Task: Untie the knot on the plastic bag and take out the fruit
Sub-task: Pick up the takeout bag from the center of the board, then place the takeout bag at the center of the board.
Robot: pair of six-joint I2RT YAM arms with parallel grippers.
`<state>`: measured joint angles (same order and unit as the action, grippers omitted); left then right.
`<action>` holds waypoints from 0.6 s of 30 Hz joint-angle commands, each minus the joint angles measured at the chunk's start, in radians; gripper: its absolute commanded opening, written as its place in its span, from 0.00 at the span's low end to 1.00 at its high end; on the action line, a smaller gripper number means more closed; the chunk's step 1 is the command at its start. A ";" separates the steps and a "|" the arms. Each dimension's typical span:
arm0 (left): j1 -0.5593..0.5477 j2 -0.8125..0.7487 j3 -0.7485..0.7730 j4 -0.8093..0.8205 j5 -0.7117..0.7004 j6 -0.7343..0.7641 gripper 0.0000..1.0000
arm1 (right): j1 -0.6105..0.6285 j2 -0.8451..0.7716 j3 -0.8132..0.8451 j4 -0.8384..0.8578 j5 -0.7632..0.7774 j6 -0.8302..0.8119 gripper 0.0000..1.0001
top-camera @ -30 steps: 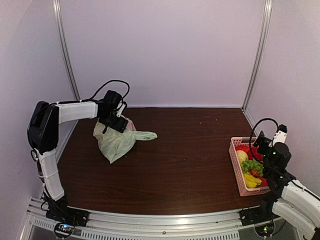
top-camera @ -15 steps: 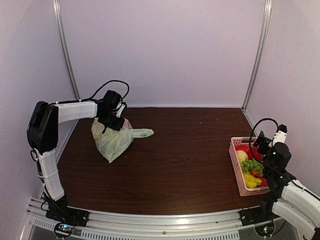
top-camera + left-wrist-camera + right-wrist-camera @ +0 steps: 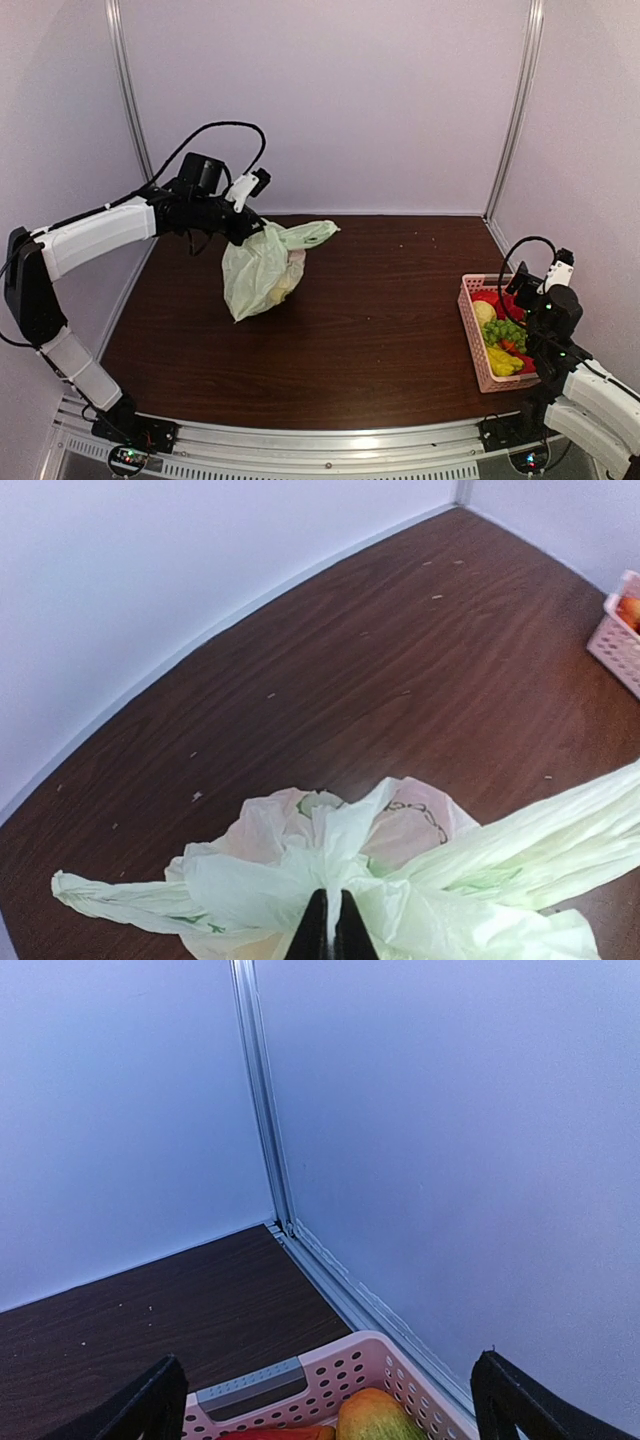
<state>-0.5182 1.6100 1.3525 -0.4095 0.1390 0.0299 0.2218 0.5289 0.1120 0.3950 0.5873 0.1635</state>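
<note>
So the left pincer (image 3: pixel 250 230) has snapped together on the bunched top of the bag (image 3: pixel 262 280) and hauled it up. A second ago it was spread apart over the bag, which sat slumped by the far-left corner of the bench (image 3: pixel 380 330). Now the arm has swung up and away from the left edge, and the bag hangs stretched from the grip, further along the far edge toward the middle. Whether its bottom tip rests on the bench or just clears it is hard to tell from above.

In the left wrist view the fingers (image 3: pixel 318 935) are pressed tight, with pale plastic crumpled right at them. That looks like the knot (image 3: pixel 335 865) or the plastic just beside it; can't say which. One handle loop (image 3: pixel 315 234) sticks out loose toward the right. Fruit (image 3: pixel 282 288) shows yellow through the bag's lower side, so nothing is out yet.

Right pincer (image 3: pixel 328 1358) hasn't budged — jaws wide apart, holding nothing, parked over the pink basket (image 3: pixel 467 300) at the right edge.

What it means: the bag is gripped and pulled taut, which probably sets up the untying, but the knot still looks tied. The other arm likely has to come over and tug that loose loop.
</note>
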 commanded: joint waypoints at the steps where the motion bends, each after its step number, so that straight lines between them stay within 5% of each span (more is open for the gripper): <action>1: -0.067 -0.070 -0.043 0.096 0.303 0.077 0.00 | -0.007 -0.011 0.018 0.013 -0.007 -0.005 1.00; 12: -0.243 -0.112 -0.130 0.182 0.419 0.084 0.00 | -0.006 -0.013 0.014 0.017 -0.019 -0.009 1.00; 18: -0.301 -0.138 -0.179 0.211 0.371 0.105 0.00 | -0.008 0.001 0.017 0.021 -0.029 -0.007 1.00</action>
<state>-0.7975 1.5200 1.1961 -0.2966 0.5179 0.1020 0.2218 0.5198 0.1116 0.4019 0.5747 0.1608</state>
